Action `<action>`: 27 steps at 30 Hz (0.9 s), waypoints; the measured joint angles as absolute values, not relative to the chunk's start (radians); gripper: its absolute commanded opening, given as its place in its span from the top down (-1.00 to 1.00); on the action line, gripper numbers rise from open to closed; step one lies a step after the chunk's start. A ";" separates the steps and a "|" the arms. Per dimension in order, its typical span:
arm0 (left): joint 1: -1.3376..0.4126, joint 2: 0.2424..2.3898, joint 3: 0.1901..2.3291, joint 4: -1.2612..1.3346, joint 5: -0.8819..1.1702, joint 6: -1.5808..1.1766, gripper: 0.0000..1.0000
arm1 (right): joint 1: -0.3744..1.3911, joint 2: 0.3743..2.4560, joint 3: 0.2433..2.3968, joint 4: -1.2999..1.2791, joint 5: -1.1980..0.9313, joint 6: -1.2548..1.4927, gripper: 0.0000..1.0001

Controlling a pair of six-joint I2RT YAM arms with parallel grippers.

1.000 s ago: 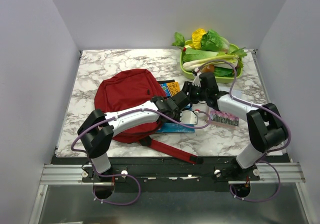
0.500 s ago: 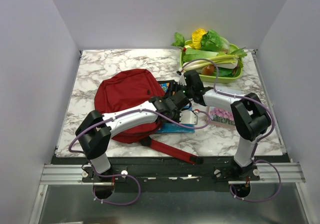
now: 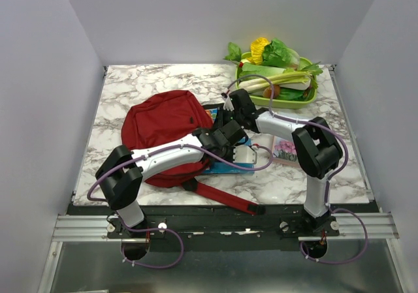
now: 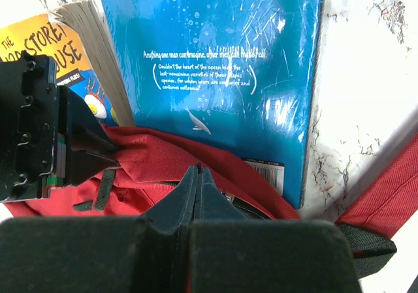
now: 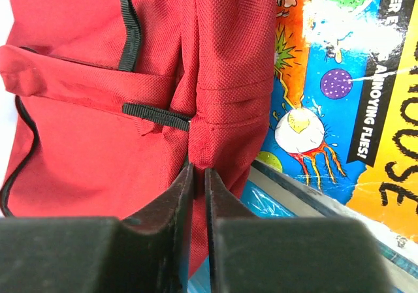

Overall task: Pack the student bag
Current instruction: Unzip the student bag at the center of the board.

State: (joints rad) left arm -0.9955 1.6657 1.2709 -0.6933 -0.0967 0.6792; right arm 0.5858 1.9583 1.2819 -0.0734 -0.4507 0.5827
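Top view: one dark red soft fabric backpack [image 3: 163,126] lies left of centre on the marble table [image 3: 130,84]. Two arms meet at its right edge. One green tray of vegetables [image 3: 313,91] sits far right.

Left wrist: the left gripper [image 4: 199,175] is pressed together against the red cloth. Two books lie beyond, a glossy blue paperback [image 4: 228,77] and a yellow paperback [image 4: 46,48].

Right wrist: the right gripper [image 5: 196,169] pinches a backpack fold.

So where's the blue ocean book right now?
In the top view the blue book lies mid-table, just right of the student bag, mostly hidden under the left arm. The left wrist view shows the bag's edge overlapping one end.
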 measured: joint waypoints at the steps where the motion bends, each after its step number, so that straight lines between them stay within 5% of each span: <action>1: -0.995 1.663 1.267 -0.690 -0.097 0.679 1.00 | 0.588 1.962 1.294 -0.094 -0.440 0.575 0.89; 26: -0.934 1.489 1.130 -0.650 -0.094 0.653 1.00 | 0.508 2.205 1.893 -0.431 -0.236 0.503 0.99; 27: -0.928 1.481 1.117 -0.650 -0.093 0.649 1.00 | 0.507 2.223 1.922 -0.448 -0.233 0.500 0.73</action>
State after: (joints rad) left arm -0.9276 1.4807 1.1172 -0.6498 -0.0929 0.6487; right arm 0.5072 2.2230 1.9217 -0.4480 -0.2325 0.4999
